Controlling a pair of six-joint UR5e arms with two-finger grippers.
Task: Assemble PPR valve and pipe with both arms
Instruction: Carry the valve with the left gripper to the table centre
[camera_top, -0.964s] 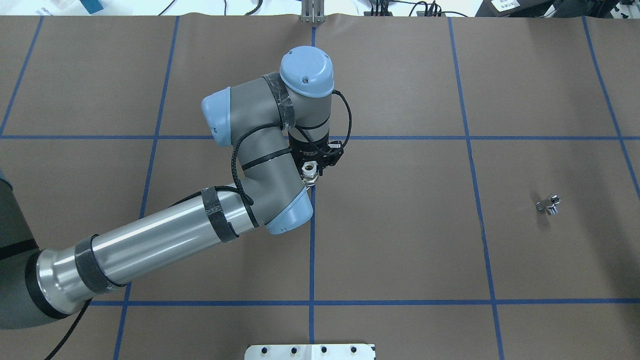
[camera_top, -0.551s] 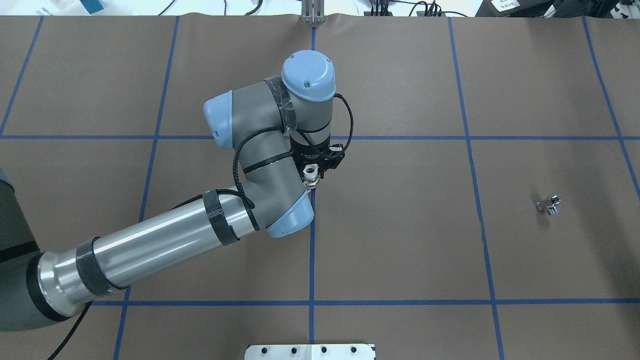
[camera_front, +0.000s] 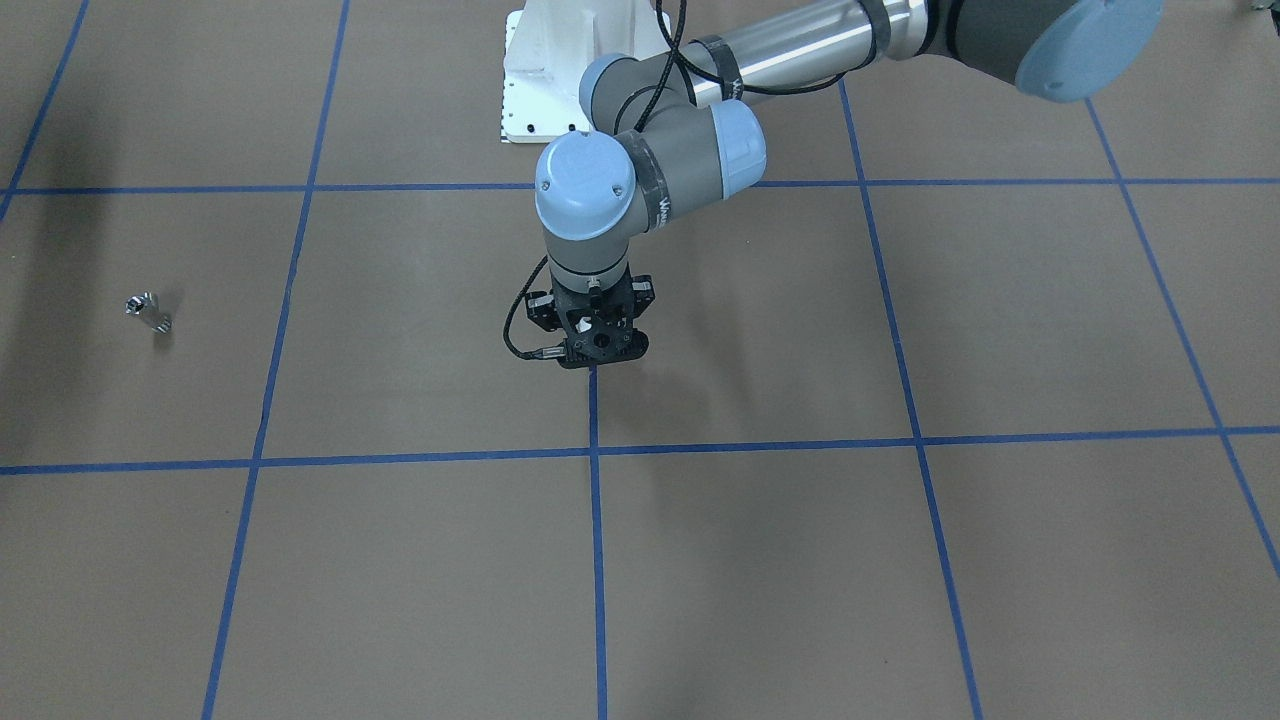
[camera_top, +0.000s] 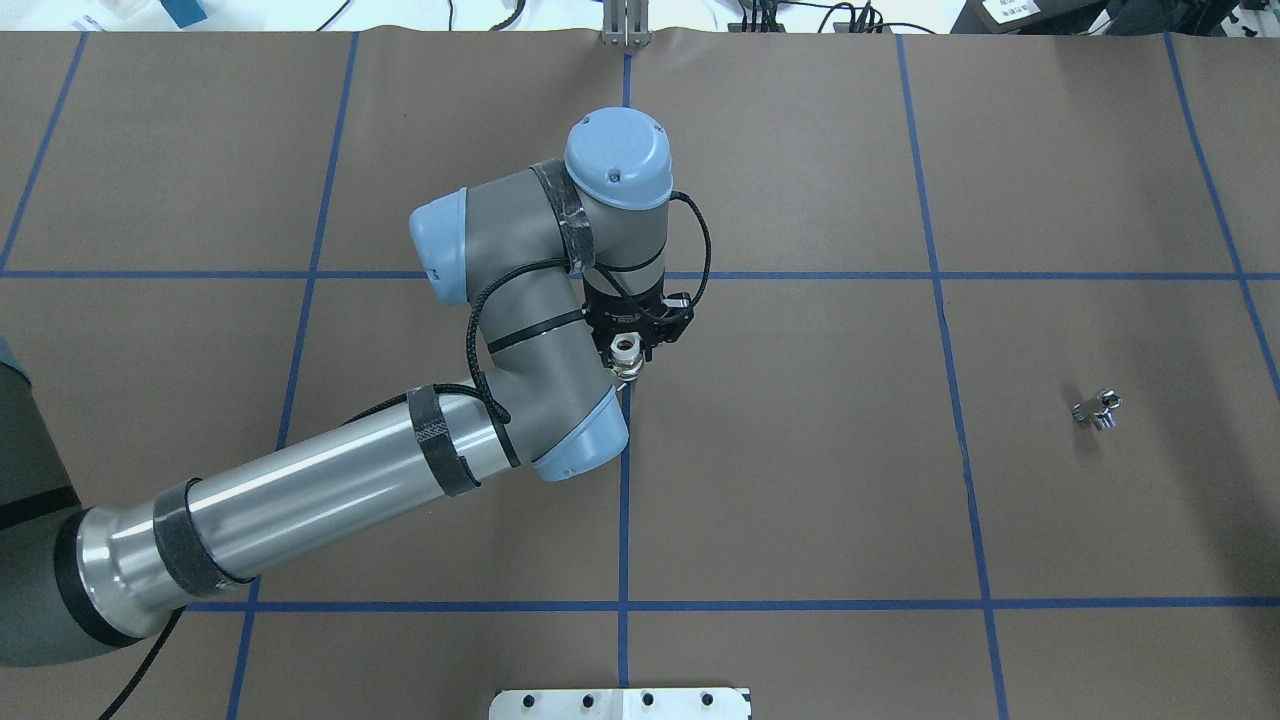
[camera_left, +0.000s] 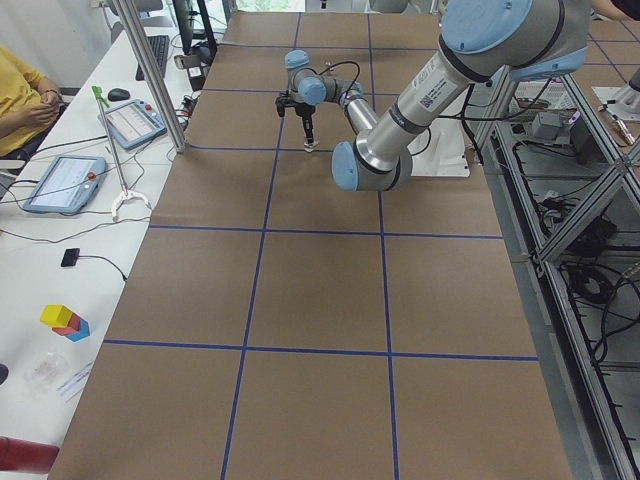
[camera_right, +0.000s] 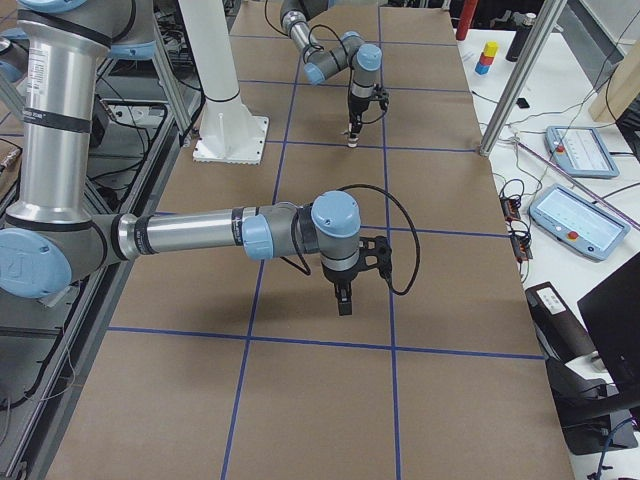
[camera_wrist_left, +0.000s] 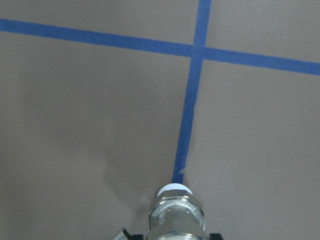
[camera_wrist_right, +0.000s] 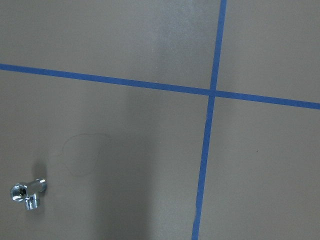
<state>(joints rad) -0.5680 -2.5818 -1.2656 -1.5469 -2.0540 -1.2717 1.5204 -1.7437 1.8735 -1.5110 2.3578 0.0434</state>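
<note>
Currently the left arm stretches over the middle of the counter. Its left claw points straight down, clamped on the PPR valve. The valve stands upright between the fingers, white end lowest and silver bands above it. From the left wrist camera the valve sits at 6 o'clock in the frame, directly over a blue tape line that runs toward 12 o'clock to a crossing. Its white tip seems to hang just clear of the counter, though the angle is too poor to be sure. The pipe lies on its side on the counter, well apart from the valve, at roughly 3 o'clock from it in the overhead view. The right arm shows only from the right-end camera, with its wrist turned down above the counter. Whether the right claw is apart or together I cannot tell.
</note>
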